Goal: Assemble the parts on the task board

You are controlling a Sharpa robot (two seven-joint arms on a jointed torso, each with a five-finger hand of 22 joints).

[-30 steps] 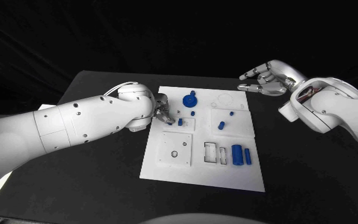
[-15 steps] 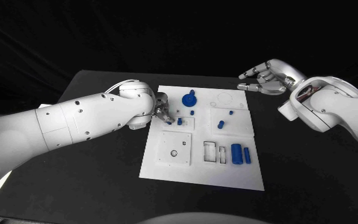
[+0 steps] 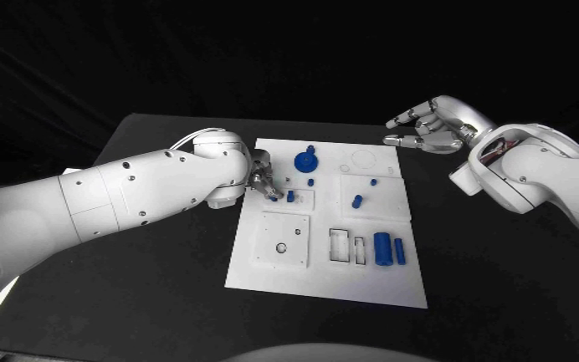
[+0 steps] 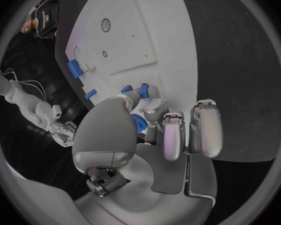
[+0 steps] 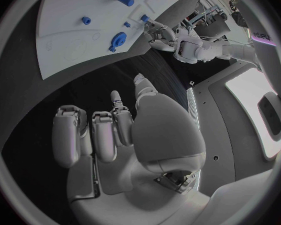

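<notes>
The black worktop [image 3: 145, 237] carries the white board [image 3: 316, 282] at its middle, long side running away from the robot. The left arm [image 3: 109, 199] reaches in over the board's left edge, its hand [image 3: 261, 182] low over a small oblong plate there; in the left wrist view the fingers [image 4: 172, 135] curl down around a small blue part [image 4: 138, 122], pinched at the tips just above the board. The right hand [image 3: 428, 132] hovers off the board's far right corner over bare worktop, fingers apart and lightly bent, holding nothing. On the board lie a blue gear [image 3: 306, 160] near the far edge, a blue cylinder [image 3: 384, 249] with a thinner bar [image 3: 399, 251] just beside it near the right edge, and a short peg [image 3: 357, 202] between them.
</notes>
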